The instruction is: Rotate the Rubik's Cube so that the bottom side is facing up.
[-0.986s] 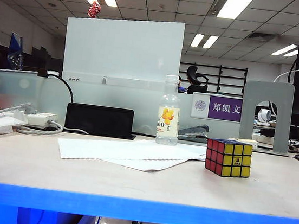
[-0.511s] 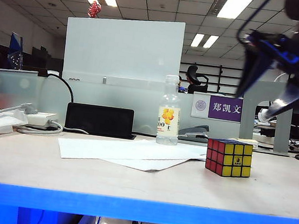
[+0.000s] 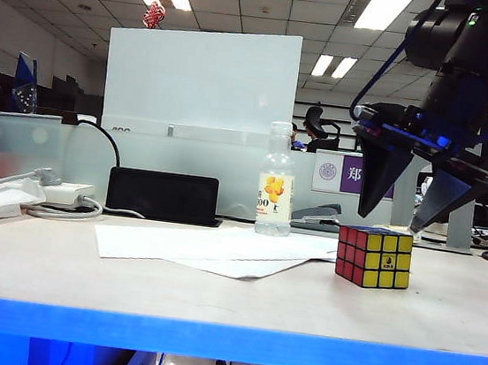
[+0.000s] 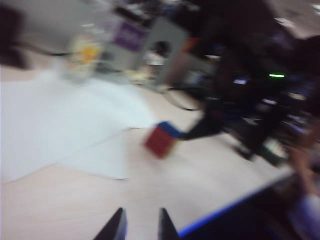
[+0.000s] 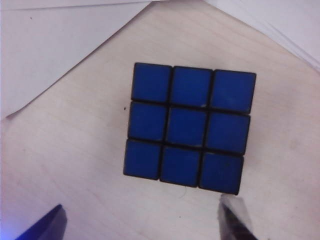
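**Right gripper poised above the cube, nothing held**

The Rubik's Cube (image 3: 373,257) is seen resting on the pale table (image 3: 212,294), just beside the edge of the white paper sheets (image 3: 209,248) and well apart from the small clear bottle (image 3: 276,182) with the yellow label. Red and yellow faces are shown to the exterior camera, and a logo is visible on the yellow centre. In the right wrist view the cube's top face (image 5: 189,125) is shown entirely blue.

The right gripper (image 3: 399,221) is held directly above the cube, pointing down, with its two dark fingers spread wider than the cube. Nothing is gripped by it, and the fingertips are seen level with or slightly above the cube's top; contact cannot be confirmed. In its own wrist view, only the two fingertips (image 5: 235,220) are visible, both lower in the picture than the cube.

The left gripper (image 4: 141,227) is kept well apart from the cube, over bare table. Its view is blurred; its two finger ends are seen with a narrow gap between them, partly parted, and nothing is held.
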Robot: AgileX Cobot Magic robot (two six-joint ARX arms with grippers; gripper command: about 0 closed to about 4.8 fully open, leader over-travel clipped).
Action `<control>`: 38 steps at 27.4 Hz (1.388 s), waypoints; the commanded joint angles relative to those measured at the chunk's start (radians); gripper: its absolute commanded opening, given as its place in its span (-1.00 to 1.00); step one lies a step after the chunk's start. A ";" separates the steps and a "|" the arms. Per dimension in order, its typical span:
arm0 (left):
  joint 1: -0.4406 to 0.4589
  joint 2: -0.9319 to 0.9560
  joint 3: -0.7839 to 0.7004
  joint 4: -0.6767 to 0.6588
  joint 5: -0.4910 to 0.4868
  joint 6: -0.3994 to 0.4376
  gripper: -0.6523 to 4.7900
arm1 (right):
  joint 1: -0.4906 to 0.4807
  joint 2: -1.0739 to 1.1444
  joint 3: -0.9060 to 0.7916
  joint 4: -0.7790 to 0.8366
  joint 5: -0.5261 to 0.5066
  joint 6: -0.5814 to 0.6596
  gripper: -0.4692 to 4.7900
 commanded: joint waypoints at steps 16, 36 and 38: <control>-0.402 0.953 0.400 0.269 -0.209 0.296 -0.07 | 0.003 0.095 0.005 0.070 0.146 -0.105 0.82; -0.402 1.009 0.457 0.269 -0.212 0.388 -0.07 | -0.008 0.095 0.011 0.122 0.009 -0.107 0.24; -0.402 1.009 0.457 0.269 -0.212 0.386 -0.07 | -0.008 0.096 0.011 0.115 -0.013 -0.107 0.08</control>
